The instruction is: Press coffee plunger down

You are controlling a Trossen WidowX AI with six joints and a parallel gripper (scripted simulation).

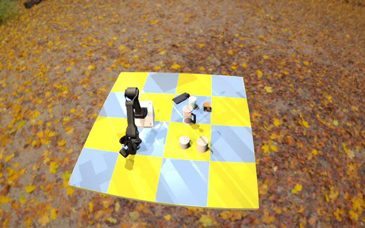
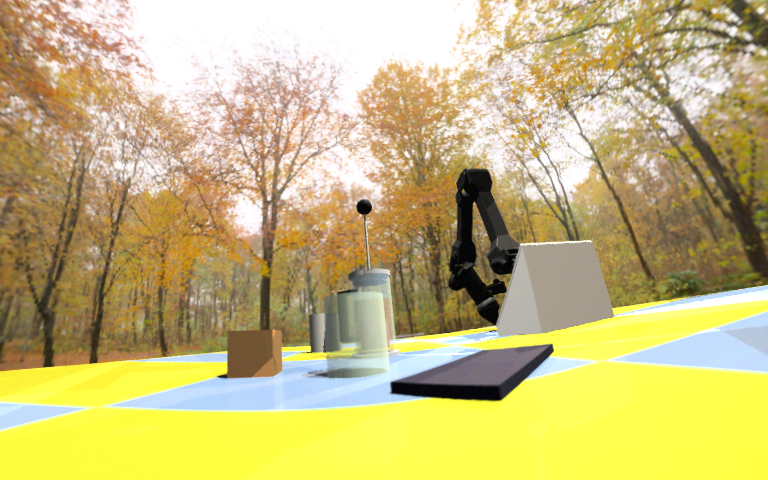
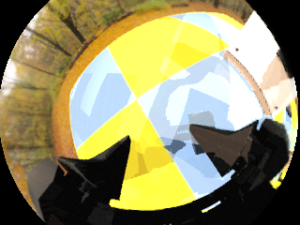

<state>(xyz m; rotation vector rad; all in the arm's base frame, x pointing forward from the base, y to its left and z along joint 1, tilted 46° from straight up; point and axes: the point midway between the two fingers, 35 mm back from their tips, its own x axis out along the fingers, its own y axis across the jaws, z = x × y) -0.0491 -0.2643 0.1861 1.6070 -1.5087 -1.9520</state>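
the fingers stand spread wide with nothing between them; in the wrist view only checkered board shows in the gap, which suits a hand that has not yet reached its target. the gripper (image 1: pixel 128 149) hangs low over the board's near-left part, pointed downward, with the arm (image 1: pixel 132 112) folded up and over from its white base block (image 1: pixel 146 117). judging from this, the approach has not begun in earnest: the open jaws look readied to come down around or onto the knob.

the french press (image 1: pixel 188 115) stands upright well apart from the gripper, to the right across the checkered board (image 1: pixel 228 188). its plunger knob (image 2: pixel 364 206) sits high on a fully raised rod, so the press stroke is all left to do. the tall thin rod probably means any sideways push would tip the press, so a straight downward contact seems called for.

around the press are a pale glass cup (image 1: pixel 192 101) just behind it, a dark flat slab (image 1: pixel 180 98) and a small brown box (image 1: pixel 206 106); two beige cylinders (image 1: pixel 184 142) stand nearer the front.

in the exterior view the translucent cup overlaps the press body and hides its lower part and handle, and the base block covers the gripper's tip. the wrist view shows no press at all, and its fingers are dark, ragged shapes with no pad detail. the liquid level in the press is hard to judge.
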